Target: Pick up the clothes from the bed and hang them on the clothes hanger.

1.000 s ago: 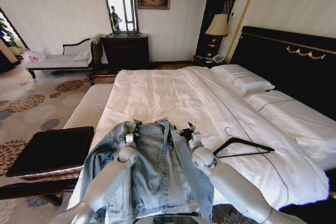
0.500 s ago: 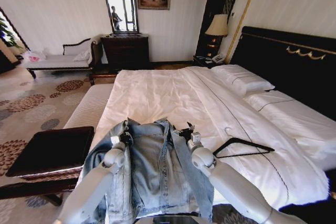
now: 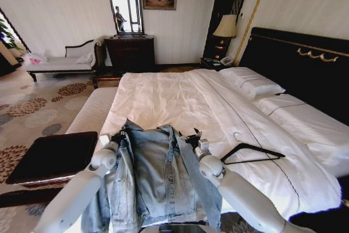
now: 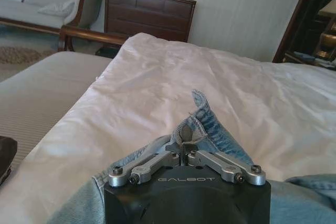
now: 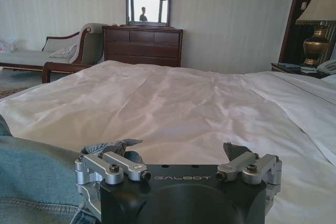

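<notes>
Low and centre in the head view, our left gripper [image 4: 185, 141] pinches the denim jacket [image 3: 158, 178] by its shoulder on the bed [image 3: 163, 96]. Our right gripper [image 5: 178, 169] stands spread at the other shoulder; we should close it firmly before lifting evenly toward the clothes hanger [image 3: 252, 154], centre-right.

Both arms are smooth silver-white tubes with rounded joints; each ends in a black block marked GALBOT. The left pincer [image 4: 185, 148] and right pincer [image 5: 178, 169] carry silver linkage bars; dark screws fasten them.
</notes>
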Controlling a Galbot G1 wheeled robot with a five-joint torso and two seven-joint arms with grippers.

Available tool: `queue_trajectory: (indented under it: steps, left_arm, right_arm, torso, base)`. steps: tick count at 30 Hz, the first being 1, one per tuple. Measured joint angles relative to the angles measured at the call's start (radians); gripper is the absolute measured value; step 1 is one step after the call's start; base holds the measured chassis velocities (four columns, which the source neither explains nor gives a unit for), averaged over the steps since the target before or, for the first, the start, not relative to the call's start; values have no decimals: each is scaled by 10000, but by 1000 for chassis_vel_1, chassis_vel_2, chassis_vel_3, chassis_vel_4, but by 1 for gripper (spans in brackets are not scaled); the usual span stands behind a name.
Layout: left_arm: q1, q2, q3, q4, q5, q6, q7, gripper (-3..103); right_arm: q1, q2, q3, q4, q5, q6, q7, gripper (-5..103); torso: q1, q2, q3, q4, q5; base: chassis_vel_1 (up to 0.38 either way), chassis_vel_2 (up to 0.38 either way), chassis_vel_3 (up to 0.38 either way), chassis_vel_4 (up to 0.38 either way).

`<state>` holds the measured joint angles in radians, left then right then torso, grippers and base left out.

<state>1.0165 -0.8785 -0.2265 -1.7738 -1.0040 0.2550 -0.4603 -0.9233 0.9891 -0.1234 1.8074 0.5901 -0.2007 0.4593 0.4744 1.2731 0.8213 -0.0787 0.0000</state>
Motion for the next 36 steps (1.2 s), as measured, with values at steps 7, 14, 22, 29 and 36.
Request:
queue_trajectory:
  steps: [7, 14, 22, 29, 36]
  left_arm:
    - [368, 683, -657, -102, -987, 203, 242, 2]
    - [779, 845, -1158, 312, -986, 97, 740, 2]
    - [1106, 483, -1367, 1009, -364, -349, 1349, 15]
    - [1744, 57, -1985, 500, 263, -704, 1549, 42]
    - [2880, -258, -2818, -544, 789, -794, 1652, 64]
  right_arm:
    - [-68, -10, 24, 22, -55, 0, 3, 100]
    - [-84, -30, 24, 35, -59, 5, 7, 100]
    - [-82, -67, 12, 79, -81, 35, 2, 100]
    - [-112, -125, 17, 88, -100, 283, -50, 100]
    - [-156, -131, 28, 84, -138, 417, -146, 100]
  torso:
    - [-1, 0, -1, 1, -2]
    - [-1, 0, -1, 1, -2]
    - [0, -1, 0, 2, 0]
    - [-1, 0, -1, 0, 0]
    - [-2, 0, -1, 1, 1]
  base:
    - [0, 0, 0, 0]
    - [0, 0, 0, 0]
    - [0, 0, 0, 0]
    - [0, 0, 0, 0]
    - [0, 0, 0, 0]
